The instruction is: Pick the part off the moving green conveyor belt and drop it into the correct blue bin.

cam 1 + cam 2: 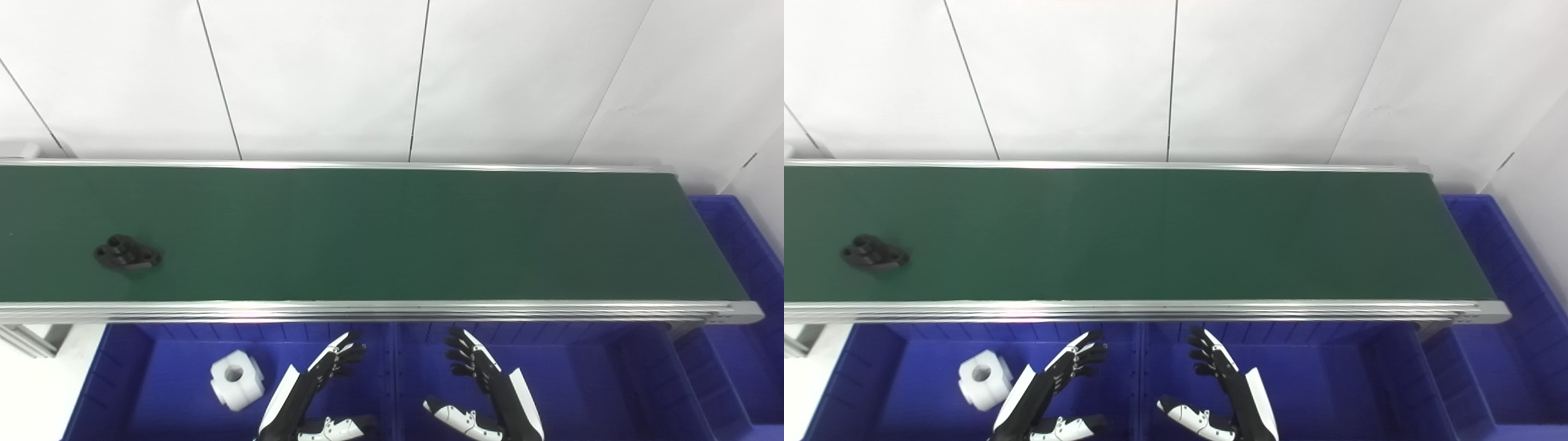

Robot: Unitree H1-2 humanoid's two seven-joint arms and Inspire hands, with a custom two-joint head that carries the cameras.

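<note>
Left eye view: a black part [127, 253] lies flat on the green belt [392, 236], near the belt's left end and closer to its near edge than its far one. It shows round holes on top and touches nothing else. Below the belt's near rail sit blue bins: the left bin [153, 398] holds a white block [237, 378] with a round hole, resting clear of its left wall; the middle bin [582, 392] shows bare floor; a third bin [744, 245] stands past the belt's right end. The left hand [318, 383] hangs over the left bin by the divider, fingers apart and pointing toward the belt, holding nothing. The right hand [484, 383] hangs over the middle bin just across the divider, fingers likewise apart and empty. Both hands are well apart from the part.

Right eye view: the same layout appears, set further left. The part [874, 253] lies by the picture's left edge on the belt [1151, 236]. The block [982, 378] rests in the left bin [906, 392]. Left hand [1056, 383] and right hand [1222, 383] are both spread, palms facing each other, below the near rail.
</note>
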